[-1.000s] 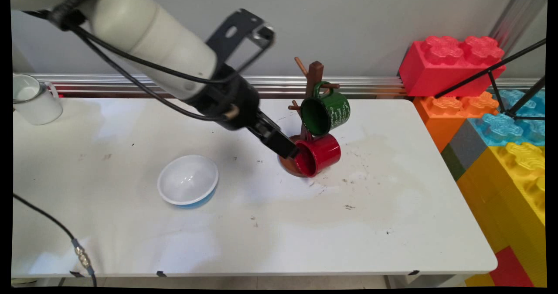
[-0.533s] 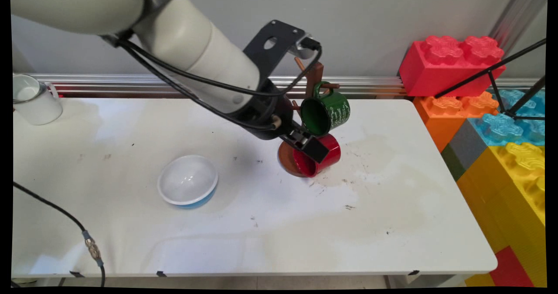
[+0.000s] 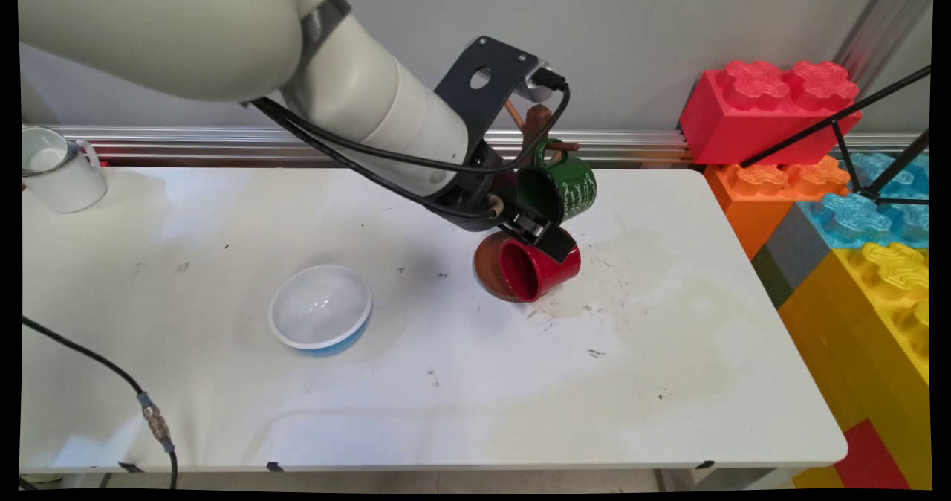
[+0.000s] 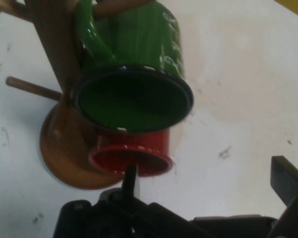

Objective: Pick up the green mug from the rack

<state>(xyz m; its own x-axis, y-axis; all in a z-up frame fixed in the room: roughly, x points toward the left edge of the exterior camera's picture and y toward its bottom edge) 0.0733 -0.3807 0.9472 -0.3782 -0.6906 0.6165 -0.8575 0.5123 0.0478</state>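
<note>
The end effector [image 3: 551,242] is spread wide with one finger parked right at the rim of the red mug [image 3: 539,269]; that mug is seen low against the mug tree [image 3: 536,122] base on the bench [image 3: 446,382], under the hung green mug [image 3: 570,185]; nothing's gripped yet.

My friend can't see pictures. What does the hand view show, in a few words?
A green mug hangs on a brown wooden mug tree, its open mouth facing the camera, with a red mug just below it. The black gripper rises from the bottom edge with its jaws open, one beside the red mug's rim, over a white table.
</note>
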